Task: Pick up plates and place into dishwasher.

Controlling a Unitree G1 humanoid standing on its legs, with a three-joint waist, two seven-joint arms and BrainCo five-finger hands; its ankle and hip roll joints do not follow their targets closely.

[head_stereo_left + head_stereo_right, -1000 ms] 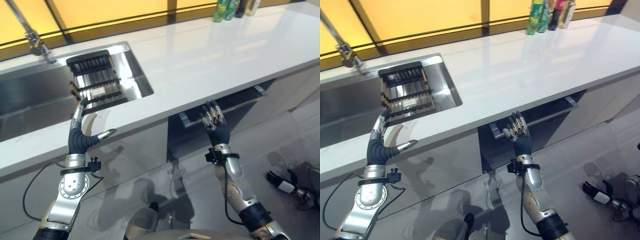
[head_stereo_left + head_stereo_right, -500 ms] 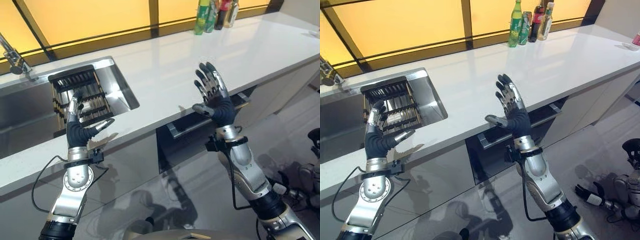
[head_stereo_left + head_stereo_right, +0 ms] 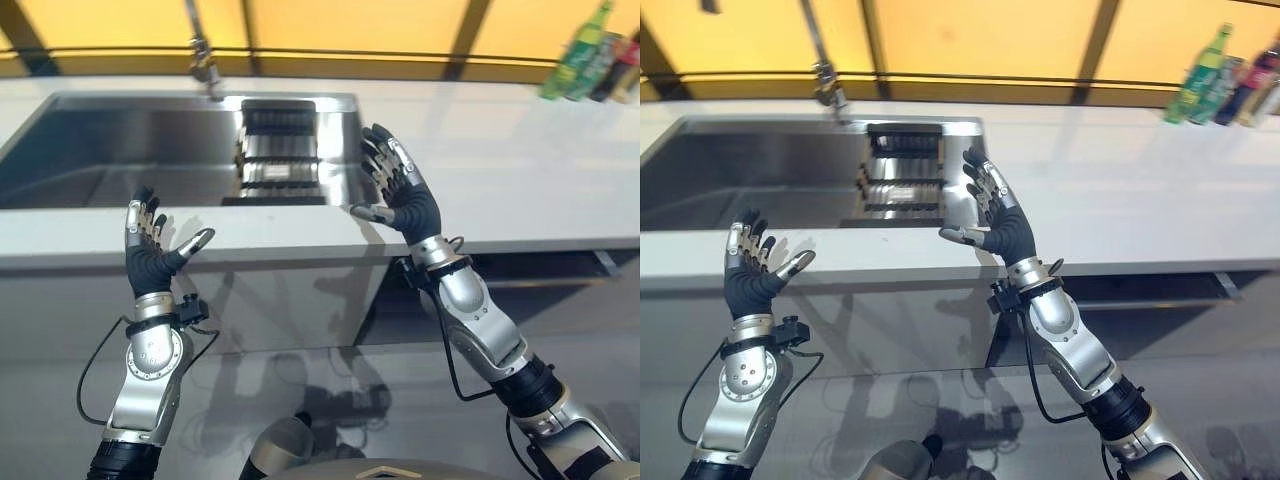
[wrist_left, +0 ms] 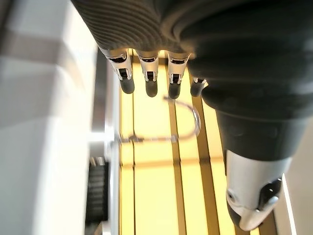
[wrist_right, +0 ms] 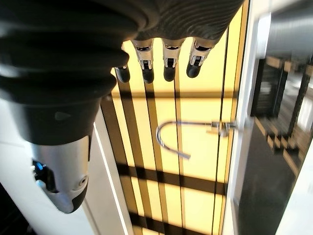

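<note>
Both robot hands are up and spread wide, holding nothing: the left robot hand (image 3: pixel 150 255) near the tabletop (image 3: pixel 520 190) edge, the right robot hand (image 3: pixel 405 195) by the sink (image 3: pixel 120 150).

The sink (image 3: pixel 120 150) runs off the left edge; the tap (image 3: pixel 203 60) is cut off at the top, the bottles (image 3: pixel 1225 80) at the right. The rack (image 3: pixel 280 150) slots are too small to tell plates from bars
</note>
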